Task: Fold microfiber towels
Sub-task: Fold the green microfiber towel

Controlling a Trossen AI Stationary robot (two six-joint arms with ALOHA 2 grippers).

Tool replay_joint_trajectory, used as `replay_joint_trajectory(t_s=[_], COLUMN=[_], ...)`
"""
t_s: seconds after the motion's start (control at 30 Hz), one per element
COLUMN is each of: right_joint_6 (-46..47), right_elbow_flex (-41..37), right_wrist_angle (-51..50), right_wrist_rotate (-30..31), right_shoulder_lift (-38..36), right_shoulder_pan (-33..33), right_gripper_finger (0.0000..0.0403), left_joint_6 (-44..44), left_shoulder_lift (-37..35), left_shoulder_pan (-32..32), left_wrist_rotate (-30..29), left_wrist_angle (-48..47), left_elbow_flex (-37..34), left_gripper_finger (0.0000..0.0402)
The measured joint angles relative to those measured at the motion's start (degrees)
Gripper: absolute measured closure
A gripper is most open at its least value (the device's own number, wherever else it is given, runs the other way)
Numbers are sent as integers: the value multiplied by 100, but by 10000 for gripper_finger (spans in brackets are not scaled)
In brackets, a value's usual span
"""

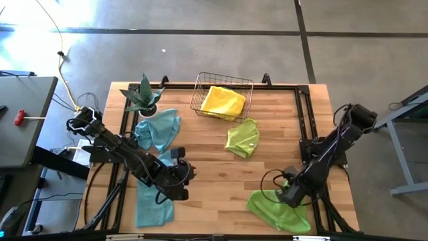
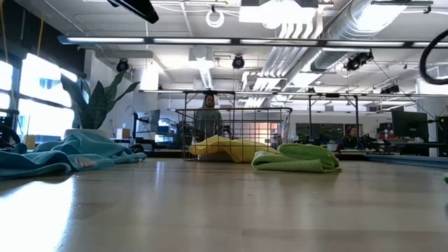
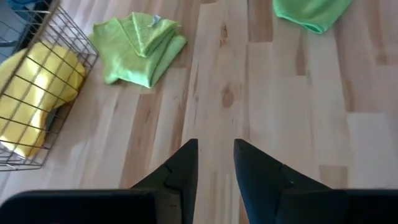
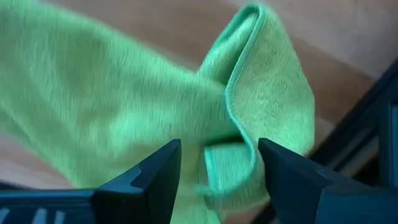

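Observation:
A lime green towel (image 1: pixel 277 209) lies crumpled at the table's near right, one corner folded over (image 4: pixel 261 93). My right gripper (image 1: pixel 287 195) hangs just above it, pointing down, open, its fingers (image 4: pixel 155 174) on either side of that folded corner. My left gripper (image 1: pixel 187 175) is partly closed over bare wood at the near left, with nothing between its fingers (image 3: pixel 186 168). Beside it lie two teal towels, one spread near the front edge (image 1: pixel 152 204) and one bunched by the plant (image 1: pixel 157 130). A folded green towel (image 1: pixel 242 138) lies mid-table. A yellow towel (image 1: pixel 223 100) sits in the wire basket (image 1: pixel 200 84).
A potted spiky plant (image 1: pixel 144 97) stands at the far left corner. A black frame (image 1: pixel 304 114) runs along the table's edges. Bare wood (image 1: pixel 221 187) lies between the two arms. People sit in the room beyond the table (image 2: pixel 208 115).

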Motion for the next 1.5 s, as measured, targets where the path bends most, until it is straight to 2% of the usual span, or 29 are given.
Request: replay_joint_trajectory(t_s=[0.23, 0.53, 0.7, 1.0, 1.17, 1.5], right_joint_6=[12, 157, 165, 245, -82, -488], right_elbow_flex=[753, 636, 632, 629, 629, 800], right_wrist_angle=[-1078, -1208, -1256, -1263, -1254, -1198], right_wrist_rotate=[-67, -42, 130, 334, 390, 467], right_shoulder_lift=[394, 636, 640, 640, 640, 642], right_shoulder_pan=[260, 419, 417, 417, 415, 282], right_gripper_finger=[210, 321, 357, 369, 397, 402], left_joint_6=[13, 194, 235, 400, 405, 399], left_shoulder_lift=[0, 0, 0, 0, 0, 0], left_shoulder_pan=[0, 10, 9, 15, 15, 60], left_wrist_rotate=[-283, -371, -370, -480, -621, -757], left_wrist_angle=[25, 23, 23, 21, 21, 238], left_elbow_flex=[0, 0, 0, 0, 0, 0], left_gripper_finger=[311, 311, 311, 311, 312, 312])
